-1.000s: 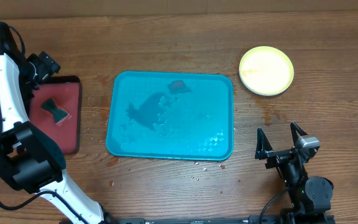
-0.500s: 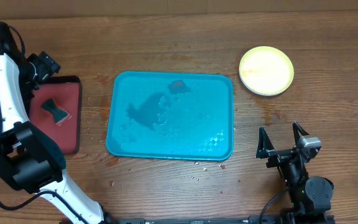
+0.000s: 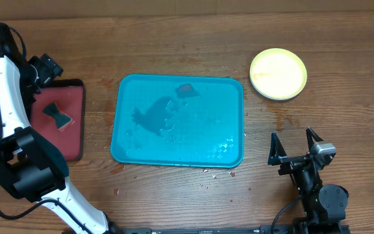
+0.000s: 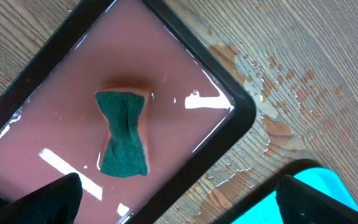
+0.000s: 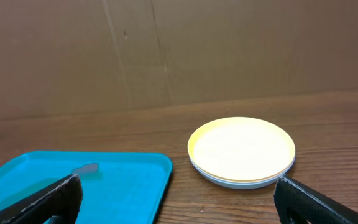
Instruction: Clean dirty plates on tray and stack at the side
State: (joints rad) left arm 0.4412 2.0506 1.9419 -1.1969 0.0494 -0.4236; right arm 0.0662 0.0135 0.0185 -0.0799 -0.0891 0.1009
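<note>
The plates (image 3: 278,73) lie stacked on the wood at the back right, yellow-green rim on top; they also show in the right wrist view (image 5: 242,151). The turquoise tray (image 3: 178,120) sits mid-table, wet, with no plates on it; its corner shows in the right wrist view (image 5: 73,183) and the left wrist view (image 4: 316,186). My left gripper (image 4: 176,202) is open and empty above the black-rimmed tray, at the far left in the overhead view (image 3: 44,68). My right gripper (image 3: 294,144) is open and empty at the front right, apart from the plates (image 5: 176,199).
A black-rimmed tray with pink inside (image 3: 70,140) stands at the left, holding liquid (image 4: 61,130) and a green sponge (image 4: 124,134). Water drops lie on the wood beside it (image 4: 272,106) and along the turquoise tray's front edge (image 3: 206,175).
</note>
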